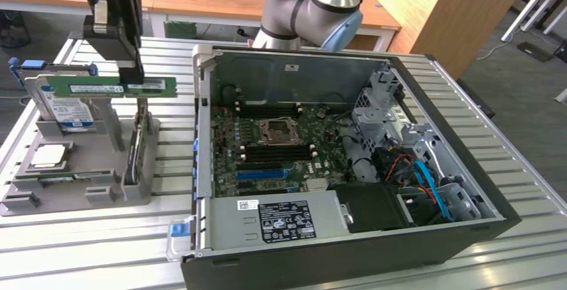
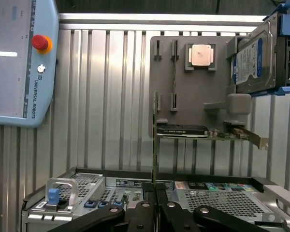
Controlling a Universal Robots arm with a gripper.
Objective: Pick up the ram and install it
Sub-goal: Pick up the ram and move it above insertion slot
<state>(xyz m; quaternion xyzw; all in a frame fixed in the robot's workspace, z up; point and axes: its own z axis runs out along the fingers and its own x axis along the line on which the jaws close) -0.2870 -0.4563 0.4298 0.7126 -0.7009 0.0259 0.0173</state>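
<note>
green ram (image 1: 97, 88) clamped in fingers (image 1: 131, 72), above grey holder (image 1: 89, 194), hard drive (image 1: 71, 112) beside

Bright, even indoor light from overhead in the 2 views, soft short shadows around the grey parts stand (image 1: 53, 200), metal table slats (image 1: 89, 250) with a pale sheen – mild glare, computer case (image 1: 265, 81) dimmer and shadowed inside, gripper (image 2: 154, 193) black and underlit, the ram (image 2: 154, 145) a dark line against pale slats.
</note>
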